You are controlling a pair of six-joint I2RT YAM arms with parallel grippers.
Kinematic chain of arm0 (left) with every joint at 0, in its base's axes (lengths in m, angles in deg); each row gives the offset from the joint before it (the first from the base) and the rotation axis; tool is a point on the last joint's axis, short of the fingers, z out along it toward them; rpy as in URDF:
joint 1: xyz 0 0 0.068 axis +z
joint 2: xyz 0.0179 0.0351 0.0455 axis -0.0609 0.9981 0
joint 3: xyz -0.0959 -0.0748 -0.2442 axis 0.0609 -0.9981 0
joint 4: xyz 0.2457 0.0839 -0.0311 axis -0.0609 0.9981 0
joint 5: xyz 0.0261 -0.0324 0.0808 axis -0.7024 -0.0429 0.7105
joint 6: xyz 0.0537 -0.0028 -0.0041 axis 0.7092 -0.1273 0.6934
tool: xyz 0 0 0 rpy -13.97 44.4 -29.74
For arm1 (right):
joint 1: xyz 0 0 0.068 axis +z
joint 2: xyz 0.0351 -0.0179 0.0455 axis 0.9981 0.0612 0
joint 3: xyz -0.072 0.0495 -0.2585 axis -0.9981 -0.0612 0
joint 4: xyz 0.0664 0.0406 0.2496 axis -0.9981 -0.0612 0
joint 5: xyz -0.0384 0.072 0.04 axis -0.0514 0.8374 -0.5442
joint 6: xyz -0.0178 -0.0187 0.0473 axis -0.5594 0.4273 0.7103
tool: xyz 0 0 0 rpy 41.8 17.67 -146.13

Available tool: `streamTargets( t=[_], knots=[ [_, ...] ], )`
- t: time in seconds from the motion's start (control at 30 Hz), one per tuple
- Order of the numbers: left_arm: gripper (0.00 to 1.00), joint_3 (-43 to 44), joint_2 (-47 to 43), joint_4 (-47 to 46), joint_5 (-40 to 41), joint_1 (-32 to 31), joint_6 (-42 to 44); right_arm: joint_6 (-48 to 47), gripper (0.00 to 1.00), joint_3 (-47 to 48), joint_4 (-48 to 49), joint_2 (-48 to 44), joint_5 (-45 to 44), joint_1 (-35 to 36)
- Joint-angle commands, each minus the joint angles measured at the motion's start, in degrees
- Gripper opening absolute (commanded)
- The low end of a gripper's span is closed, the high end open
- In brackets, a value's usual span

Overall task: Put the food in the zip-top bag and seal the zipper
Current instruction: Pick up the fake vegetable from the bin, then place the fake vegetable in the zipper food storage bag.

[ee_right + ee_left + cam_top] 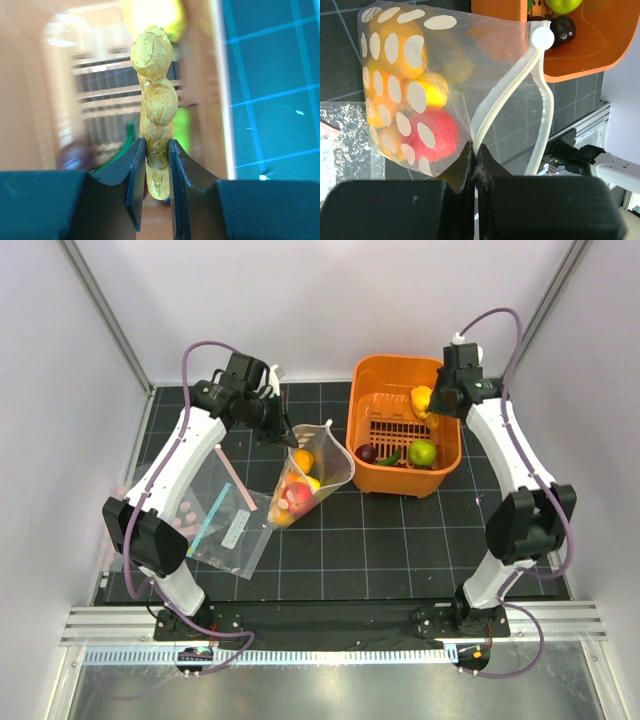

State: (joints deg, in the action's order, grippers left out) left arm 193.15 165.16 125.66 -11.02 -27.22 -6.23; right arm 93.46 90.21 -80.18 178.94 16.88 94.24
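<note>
My left gripper (476,156) is pressed together on the mouth edge of the floppy, white-dotted zip-top bag (445,75), where the ridged clear zipper (512,85) ends. The bag lies mid-table, at 8 o'clock from the slotted orange basket (372,380). The right gripper (156,165) pinches the bumpy yellow toy (155,100). The right wrist alone shows its knobbly, pitted skin. The top view alone places it over the basket, at 12 o'clock from the green lime (422,452).

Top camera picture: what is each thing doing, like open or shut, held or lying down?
Dotted bag: unsealed, mouth open, toy fruit inside.
Left gripper: shut on the dotted bag's zipper edge.
Right gripper: shut on bumpy yellow toy.
Orange basket: upright, holding lime and purple piece.
</note>
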Motion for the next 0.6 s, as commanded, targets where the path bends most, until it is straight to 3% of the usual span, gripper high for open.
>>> streamTargets(
  t=[0.0,0.17,0.3,0.57],
  knots=[
    [0.00,0.3,-2.7,-2.9,-1.7,-0.4,-0.8,1.5,0.01,0.8,-1.8,-5.4,12.5,0.2],
    [0.00,0.1,-2.4,-4.1,-2.1,-1.4,-1.6,1.6,0.01,0.6,-2.5,-11.4,29.5,0.9],
    [0.00,-0.1,-2.0,-5.3,-2.8,-1.6,-2.6,5.2,0.01,0.7,-1.6,-14.1,49.3,1.5],
    [0.00,1.1,-1.5,-6.4,-1.6,-1.6,-3.7,12.5,0.01,0.1,-0.4,-14.1,65.4,11.0]
  ],
)
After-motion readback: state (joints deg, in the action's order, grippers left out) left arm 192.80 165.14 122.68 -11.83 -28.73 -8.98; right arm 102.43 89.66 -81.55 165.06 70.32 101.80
